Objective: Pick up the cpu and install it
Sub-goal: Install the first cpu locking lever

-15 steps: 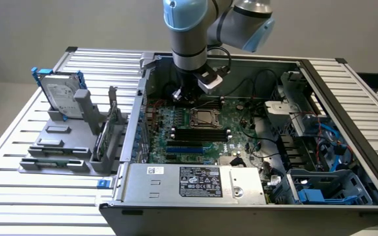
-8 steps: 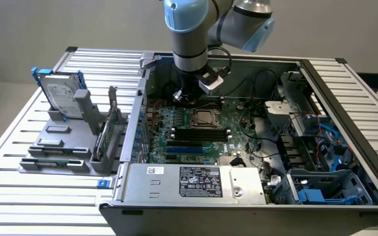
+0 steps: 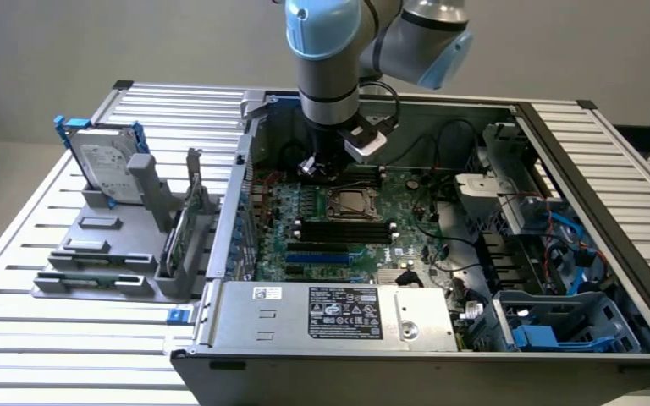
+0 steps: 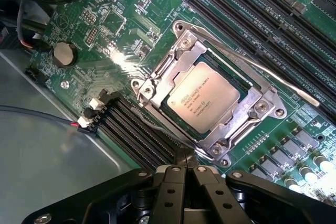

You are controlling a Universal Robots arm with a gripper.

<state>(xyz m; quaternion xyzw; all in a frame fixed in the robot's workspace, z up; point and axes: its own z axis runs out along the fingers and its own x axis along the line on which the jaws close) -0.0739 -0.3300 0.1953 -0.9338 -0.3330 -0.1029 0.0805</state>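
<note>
**Exterior view.** The arm reaches into the open computer case. The gripper hangs over the far part of the motherboard, just beyond the cpu seated in its socket. A hard drive stands in a rack at the exterior view's left.

**Wrist view.** The jaws are clenched together and empty. The cpu lies flat inside the metal socket frame, near the gripper but apart from it.
</note>
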